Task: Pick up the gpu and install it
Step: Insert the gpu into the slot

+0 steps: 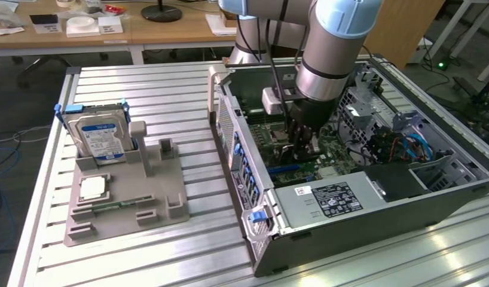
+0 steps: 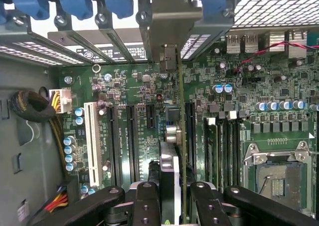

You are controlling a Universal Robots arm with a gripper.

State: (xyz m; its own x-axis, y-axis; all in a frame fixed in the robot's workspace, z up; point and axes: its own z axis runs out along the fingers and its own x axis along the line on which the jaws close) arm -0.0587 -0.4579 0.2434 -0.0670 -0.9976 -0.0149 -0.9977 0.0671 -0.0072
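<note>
Inside the open computer case (image 1: 436,197), the gripper (image 1: 302,140) hangs low over the green motherboard (image 2: 124,81). Its jaws are clamped on the gpu (image 2: 172,151), which the wrist view sees edge-on between the black fingers (image 2: 147,201). The card runs straight out from the jaws, its long axis lined up with the slots (image 2: 130,136) and its silver bracket (image 2: 169,36) at the far end, toward the case's rear wall. It sits just above the board, between the slots.

Hard drive (image 1: 99,135) upright in grey holder (image 1: 125,203) (chip (image 1: 94,188) lying flat there too)
</note>
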